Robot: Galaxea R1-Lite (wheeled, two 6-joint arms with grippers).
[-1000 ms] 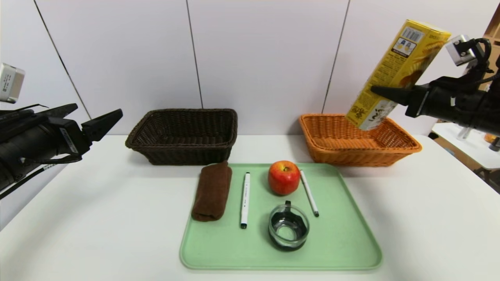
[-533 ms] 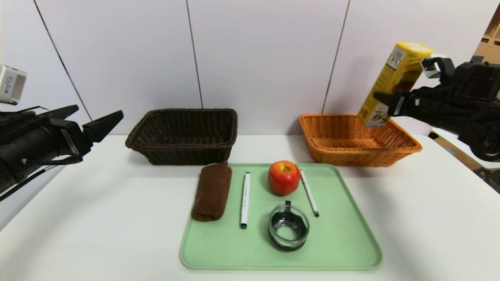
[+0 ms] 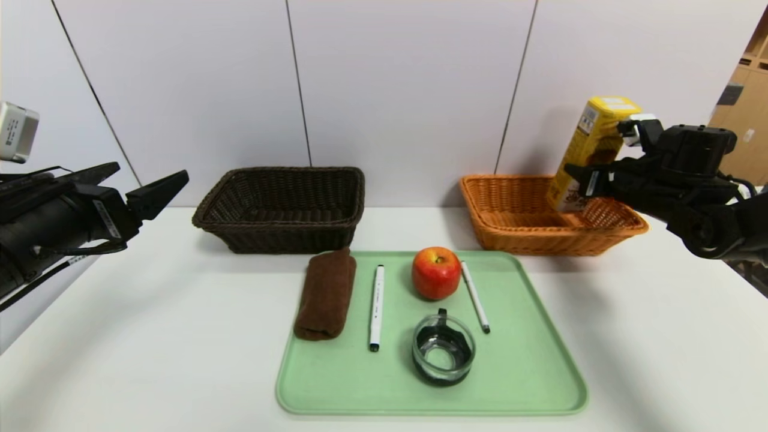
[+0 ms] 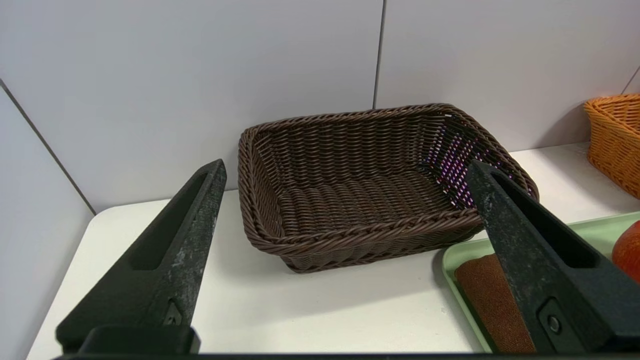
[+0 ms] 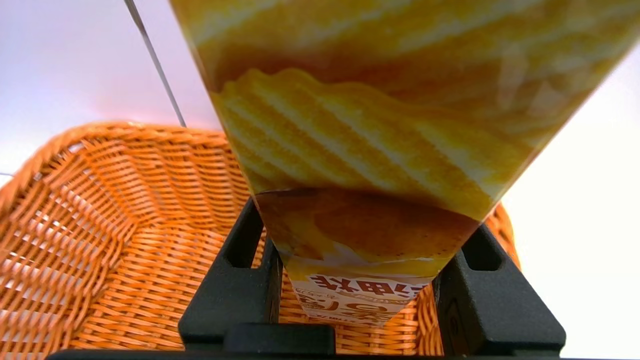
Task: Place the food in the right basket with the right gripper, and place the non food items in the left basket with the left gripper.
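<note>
Right pincer clamped on a yellow chip box, one finger on each side of its lower part. Box near upright, tilted slightly, its bottom end down inside the orange basket at the right rear of the bench. Cannot tell from any view whether the bottom touches the basket floor. Right wrist view: box squeezed between the two black fingers, orange weave below and behind.

Left pincer held off the bench at the far left, fingers spread wide, gripping nothing. Left wrist view: its two fingers frame the dark brown basket, which sits at the left rear.

Green tray front centre. On it:
- folded brown cloth, at the left edge
- white pen, just right of the cloth
- red apple, near the rear middle
- second pen, just beside the apple on its right
- glass cup with handle, in front of the apple
</note>
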